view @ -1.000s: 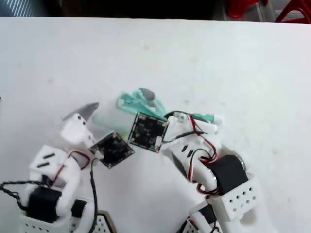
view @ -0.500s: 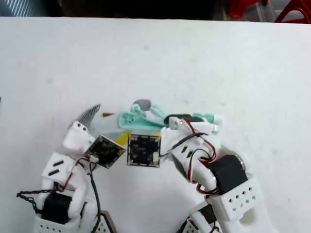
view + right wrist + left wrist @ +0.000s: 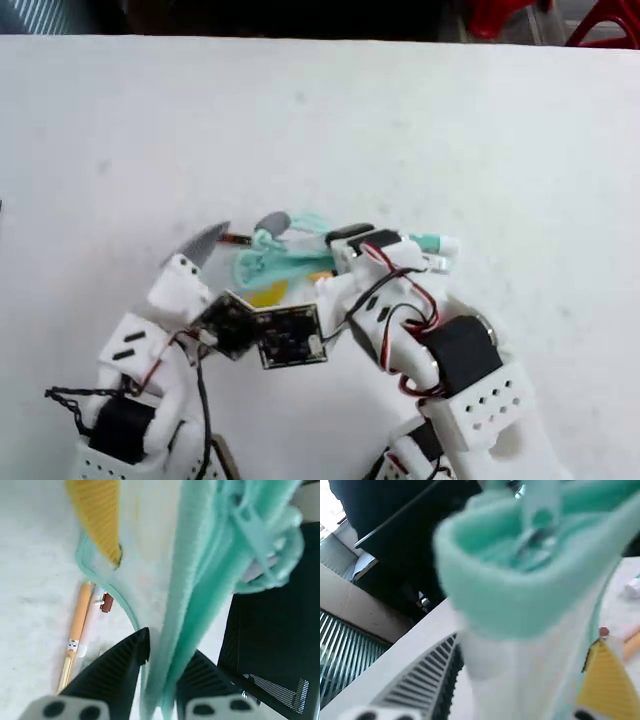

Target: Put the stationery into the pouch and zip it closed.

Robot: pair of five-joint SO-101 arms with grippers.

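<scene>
The teal-edged clear pouch (image 3: pixel 285 255) is held up off the table between the two arms. My right gripper (image 3: pixel 338 243) is shut on its teal zip edge (image 3: pixel 200 580), with a black finger on each side. My left gripper (image 3: pixel 212 246) is at the pouch's other end, where the open mouth and zip pull (image 3: pixel 535 535) loom close. A yellow piece (image 3: pixel 266 293) hangs at the pouch's lower side. A wooden pencil (image 3: pixel 75 640) lies on the table beside the pouch. A teal and white pen (image 3: pixel 432 242) lies beyond the right gripper.
A teal cord loop with a grey tag (image 3: pixel 272 222) dangles from the pouch. The white table (image 3: pixel 320 120) stretches far and to both sides. Its far edge meets dark floor and a red chair (image 3: pixel 500 15).
The pouch has been drawn nearer to the arms and tipped up. The left gripper moved right toward it, the right gripper pulled back and left, and the yellow piece came into sight.
</scene>
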